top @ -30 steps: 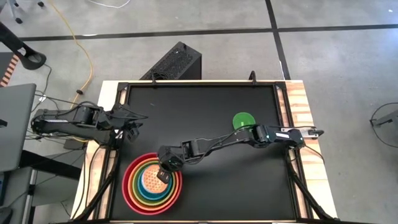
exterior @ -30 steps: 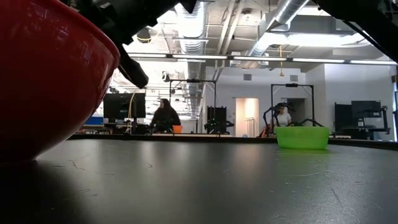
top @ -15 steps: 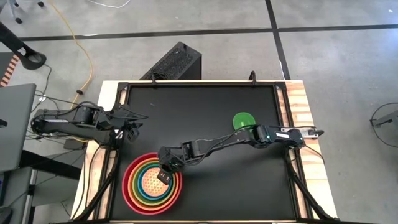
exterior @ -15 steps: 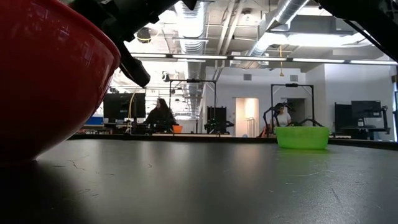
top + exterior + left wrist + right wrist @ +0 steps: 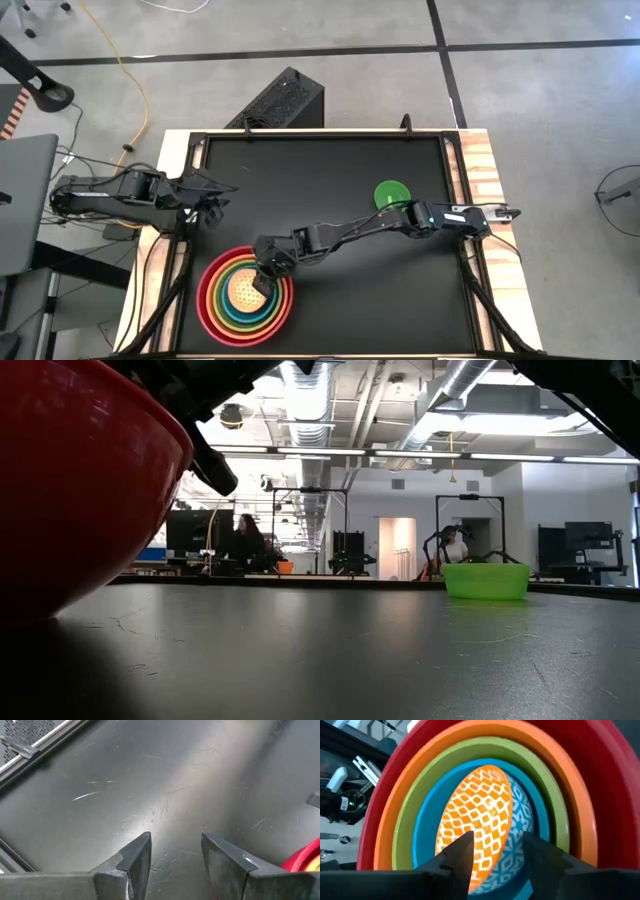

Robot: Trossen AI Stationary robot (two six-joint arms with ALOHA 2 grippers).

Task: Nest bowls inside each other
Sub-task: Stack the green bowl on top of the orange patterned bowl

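Near the table's front left, the red bowl (image 5: 206,290) holds the orange (image 5: 395,815), lime green (image 5: 412,805) and blue (image 5: 427,822) bowls. The small patterned orange bowl (image 5: 242,292) lies innermost, resting in the blue one. My right gripper (image 5: 500,852) hangs open just above the patterned bowl's rim, toward the stack's right side (image 5: 263,285); whether its fingers touch the bowl does not show. The smallest bright green bowl (image 5: 391,193) stands alone on its base at the right middle of the table. My left gripper (image 5: 175,850) waits open over bare table at the left edge (image 5: 208,212).
The black tabletop (image 5: 330,170) lies between the stack and the green bowl (image 5: 486,580), and the right arm stretches across it. In the low view the red bowl's wall (image 5: 80,480) fills the left. People sit in the room far behind the table.
The patterned orange bowl was tipped up at my right gripper a second ago. It still lies tilted inside the blue bowl. Both arms have kept their places.
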